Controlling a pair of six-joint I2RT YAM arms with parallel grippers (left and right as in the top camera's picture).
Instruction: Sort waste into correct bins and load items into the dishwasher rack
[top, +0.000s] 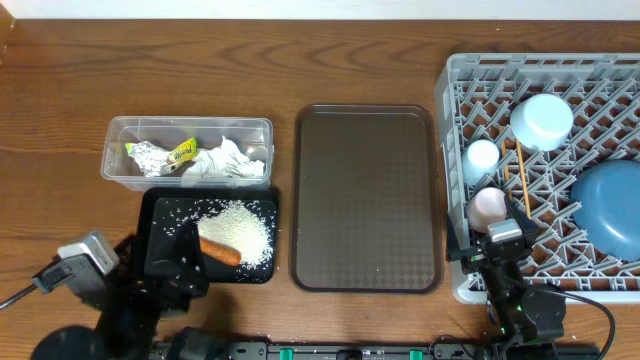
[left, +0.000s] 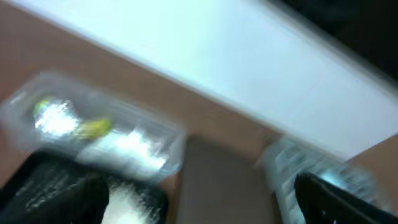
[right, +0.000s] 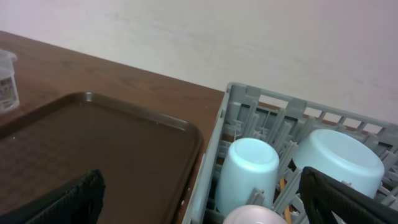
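Waste lies left of the brown tray (top: 365, 200). At that tray's far-left corner the clear tub (top: 118, 130) holds crumpled tissues (top: 225, 160) and, farther from the tray, the foil wrapper (top: 160, 155). At the tray's near-left corner the black tray (top: 160, 205) carries a heap of rice (top: 240, 228) with loose grains scattered around it. The carrot (top: 219, 250) lies against the heap's near edge.

The left gripper (top: 178, 258) hangs over the part of the black tray farthest from the brown tray, claw released. In the blurred left wrist view its fingers (left: 56, 199) stand wide apart with nothing between them.

Just beside the brown tray, on its right, stands the rack (top: 480, 75). Along the rack's side nearest the brown tray sit the blue cup (top: 483, 156), base up, and the pink cup (top: 489, 205), nearer the robot. The bowl (top: 542, 120) is upside down just past the blue cup. The chopsticks (top: 521, 178) lie slanted between the cups and the plate (top: 610, 205), which rests at the side farthest from the brown tray.

The right gripper (top: 505, 238) sits at the rack's near edge, just beside the pink cup, claw released and grasping nothing.
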